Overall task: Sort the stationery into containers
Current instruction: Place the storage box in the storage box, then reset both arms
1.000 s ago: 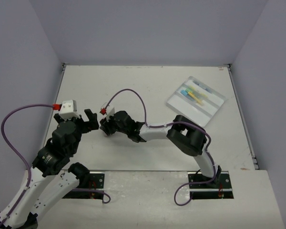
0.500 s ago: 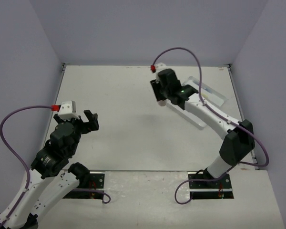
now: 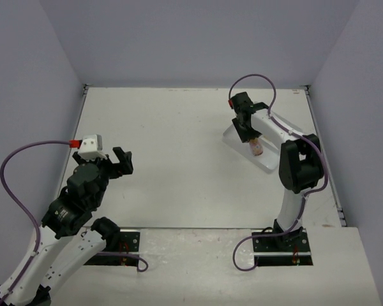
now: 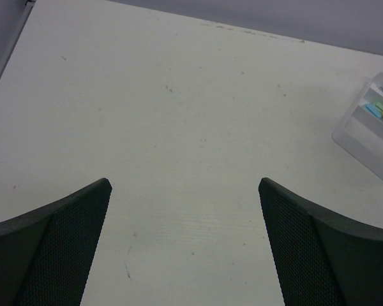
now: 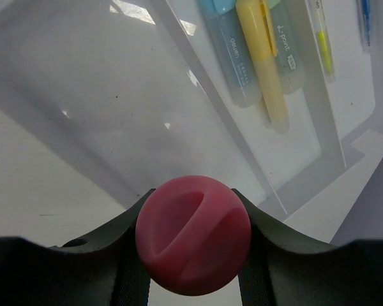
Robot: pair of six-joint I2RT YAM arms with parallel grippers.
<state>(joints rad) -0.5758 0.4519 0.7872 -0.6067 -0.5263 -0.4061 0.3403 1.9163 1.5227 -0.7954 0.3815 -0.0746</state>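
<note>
Tray point(image 5: 102, 95) at two o'clock, yellow marker point(image 5: 263, 64) and light-blue stick point(image 5: 233, 64) in middle compartment. Right gripper point(image 3: 251, 137) clamped on pink cylinder point(image 5: 193, 242); left gripper point(image 4: 184, 191) spread wide.

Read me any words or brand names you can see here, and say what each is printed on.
A word too blurred to read for sure: on the light-blue stick in the tray.
"L-point", as best it reads: on the pale green stick beside the yellow marker.
Print on the thin pen: too small to read.
No other text shows.
</note>
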